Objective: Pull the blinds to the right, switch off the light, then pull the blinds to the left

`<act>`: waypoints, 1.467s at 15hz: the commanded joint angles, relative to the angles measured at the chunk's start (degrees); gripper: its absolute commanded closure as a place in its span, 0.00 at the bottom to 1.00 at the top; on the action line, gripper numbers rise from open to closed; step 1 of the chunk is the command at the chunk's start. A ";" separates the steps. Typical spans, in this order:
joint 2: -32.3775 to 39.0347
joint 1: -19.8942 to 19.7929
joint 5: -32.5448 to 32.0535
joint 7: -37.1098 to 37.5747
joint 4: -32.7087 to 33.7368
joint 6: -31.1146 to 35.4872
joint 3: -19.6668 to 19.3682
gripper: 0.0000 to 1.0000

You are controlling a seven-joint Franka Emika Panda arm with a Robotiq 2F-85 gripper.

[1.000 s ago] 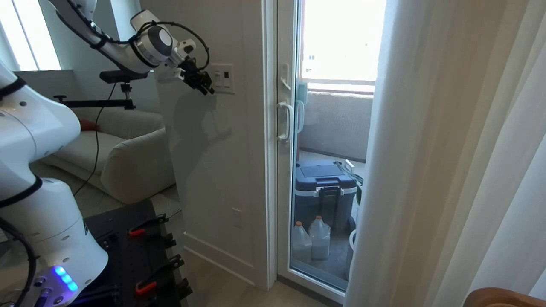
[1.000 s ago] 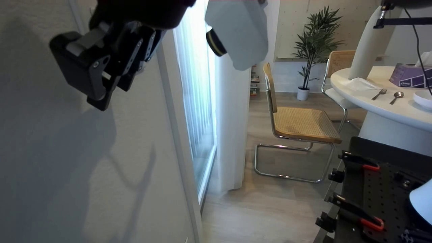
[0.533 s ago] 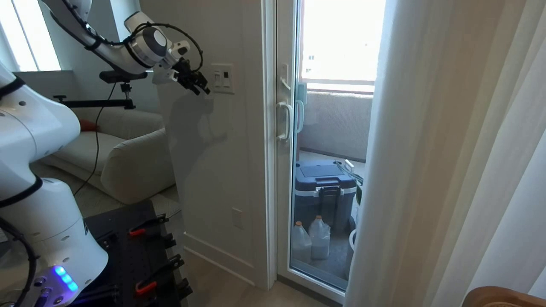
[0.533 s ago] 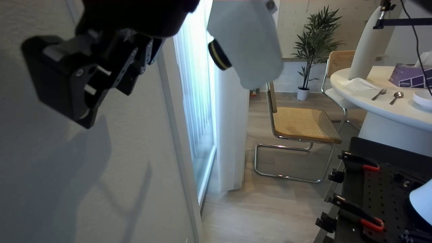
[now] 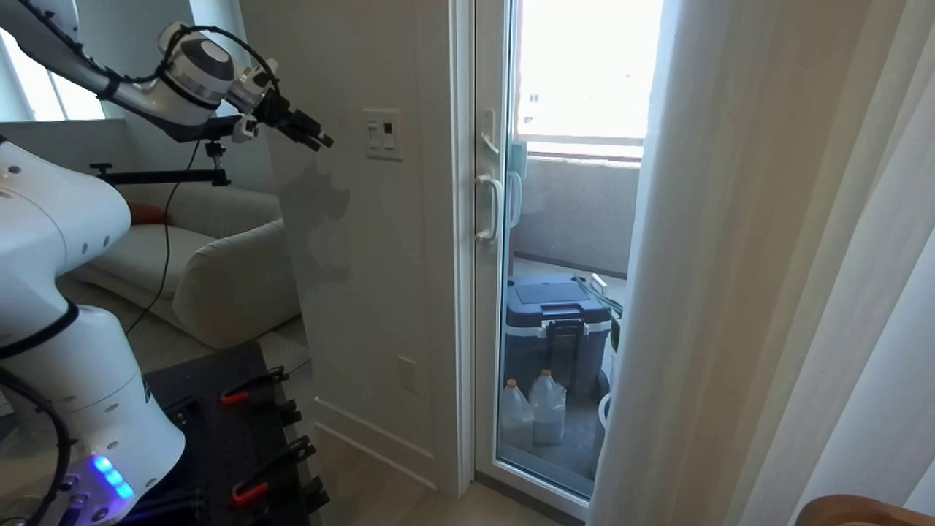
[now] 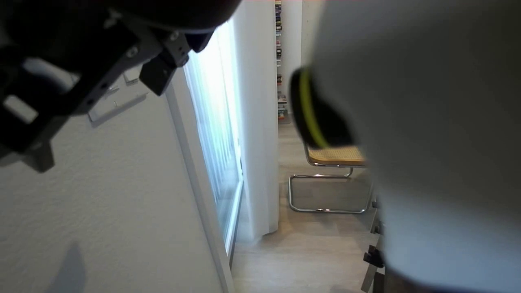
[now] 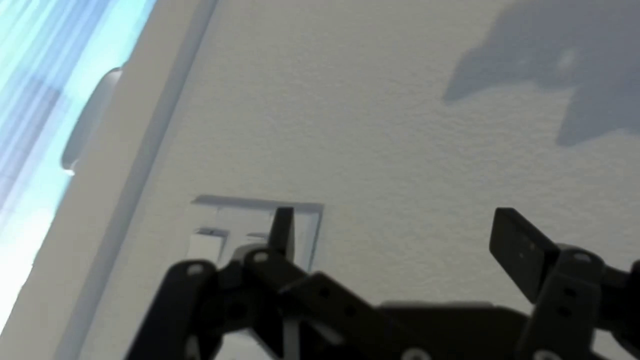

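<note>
The white switch plate (image 5: 382,134) is on the wall left of the glass door, with a dark spot in its right half. My gripper (image 5: 321,143) hovers left of that plate, apart from it. Seen from the wrist, the gripper (image 7: 394,220) is spread wide with only bare wall between its fingers; the left one partly covers the switch plate (image 7: 303,240). An exterior view has the gripper (image 6: 97,118) close to the camera and partly cut off. The blinds (image 5: 767,256) hang in white pleats at the right, leaving part of the door uncovered. The light itself is out of view.
A door handle (image 5: 492,208) sticks out from the white door frame. Low on the wall is an outlet plate (image 5: 407,374). A camera bar (image 5: 168,177) and a sofa (image 5: 241,285) are behind the arm. Beyond the curtain stands a cane chair (image 6: 333,154).
My gripper has drawn back leftward from beside the switch plate and spread wider. In an exterior view the arm has come much nearer the camera. The blinds look the same.
</note>
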 commanded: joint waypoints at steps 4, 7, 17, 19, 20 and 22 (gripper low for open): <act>-13.38 -1.35 0.22 9.27 0.95 -11.16 -1.28 0.00; -16.15 -2.94 -1.05 9.63 1.50 -14.58 -1.74 0.00; -17.58 -12.99 -6.54 5.76 1.56 -13.14 -8.63 0.00; -14.90 -14.98 -6.24 3.25 2.10 -11.50 -9.08 0.00; -13.46 -15.65 -5.83 1.62 2.43 -10.81 -9.05 0.00; -9.56 -16.13 -4.95 -2.53 3.26 -9.18 -8.80 0.00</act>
